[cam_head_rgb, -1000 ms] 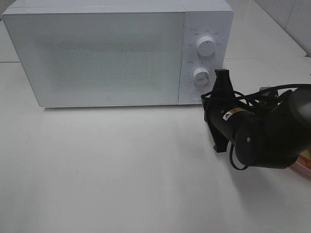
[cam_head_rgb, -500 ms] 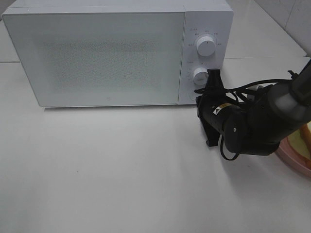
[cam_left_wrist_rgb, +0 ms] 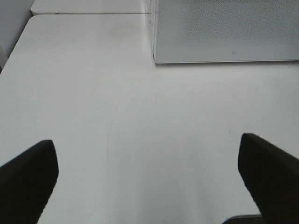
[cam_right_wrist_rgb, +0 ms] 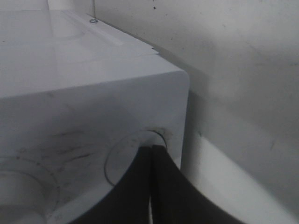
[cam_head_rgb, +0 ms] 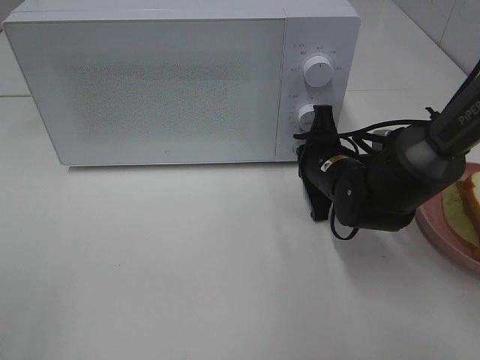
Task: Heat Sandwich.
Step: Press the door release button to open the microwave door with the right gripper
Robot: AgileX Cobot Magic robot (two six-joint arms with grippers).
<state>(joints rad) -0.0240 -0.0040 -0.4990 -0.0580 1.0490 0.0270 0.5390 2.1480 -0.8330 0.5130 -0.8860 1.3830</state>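
One second has brought the right arm [cam_head_rgb: 390, 187] leftward to the microwave [cam_head_rgb: 150, 82], and its tip now sits at the lower corner of the control panel, under the lower dial [cam_head_rgb: 306, 116]. In the wrist view the right fingers [cam_right_wrist_rgb: 163, 186] are pressed together with nothing between them. Their tips are in the recess of the round button [cam_right_wrist_rgb: 119, 156]; I cannot tell whether it is pushed in. The door [cam_head_rgb: 150, 90] is shut. I read this as the door-release press, so the task is near its start and nothing is loaded yet. The arm's shift also uncovered more of the sandwich [cam_head_rgb: 469, 204], which was partly hidden before. It lies on the pink plate [cam_head_rgb: 442, 234] at the right edge of the high view, apart from the microwave. White bread and orange-brown crust show; it is cut by the frame and the filling is not legible. The left fingers [cam_left_wrist_rgb: 28, 179] are spread wide and empty over bare surface [cam_left_wrist_rgb: 149, 116].
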